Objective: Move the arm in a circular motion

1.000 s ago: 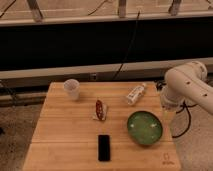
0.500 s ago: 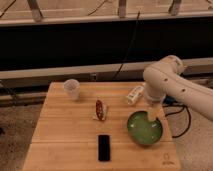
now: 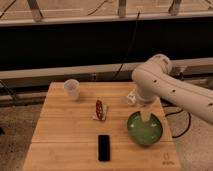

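The arm is large, glossy and white, with small dark dots. It reaches in from the right edge and bends at a bulbous joint over the table's right half. From that joint a pale lower part hangs down, ending in the gripper well above the green bowl. Nothing can be seen held in the gripper.
On the wooden table stand a clear plastic cup at the back left, a red snack packet in the middle and a black phone near the front. A white bottle lies partly behind the arm. A dark wall with cables runs behind.
The arm has swung steadily leftward from the table's right edge, and its joint now sits above the bowl and bottle. The table items have not moved.
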Action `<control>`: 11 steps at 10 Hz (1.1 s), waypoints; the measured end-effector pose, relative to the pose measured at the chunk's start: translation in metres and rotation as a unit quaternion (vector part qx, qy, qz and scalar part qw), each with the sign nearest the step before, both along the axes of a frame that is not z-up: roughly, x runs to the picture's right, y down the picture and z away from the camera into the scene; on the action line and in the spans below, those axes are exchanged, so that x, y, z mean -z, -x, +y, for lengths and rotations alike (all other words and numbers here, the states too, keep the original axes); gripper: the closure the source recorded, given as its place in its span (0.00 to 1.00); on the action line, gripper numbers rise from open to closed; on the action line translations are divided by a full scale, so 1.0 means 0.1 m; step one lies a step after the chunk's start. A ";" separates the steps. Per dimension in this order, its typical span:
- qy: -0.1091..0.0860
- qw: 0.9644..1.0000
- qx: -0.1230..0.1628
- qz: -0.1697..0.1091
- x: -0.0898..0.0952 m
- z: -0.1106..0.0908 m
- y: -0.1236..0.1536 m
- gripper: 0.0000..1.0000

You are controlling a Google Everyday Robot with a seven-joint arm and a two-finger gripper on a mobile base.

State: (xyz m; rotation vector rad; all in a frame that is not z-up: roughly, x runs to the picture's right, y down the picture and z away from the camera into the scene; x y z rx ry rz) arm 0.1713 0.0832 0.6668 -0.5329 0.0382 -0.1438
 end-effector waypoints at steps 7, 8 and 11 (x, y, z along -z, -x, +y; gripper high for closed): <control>-0.013 1.000 0.016 -0.006 0.04 -0.06 0.06 0.20; -0.015 1.000 0.018 -0.006 0.05 -0.05 0.05 0.20; -0.021 1.000 0.021 -0.008 0.10 -0.05 -0.05 0.20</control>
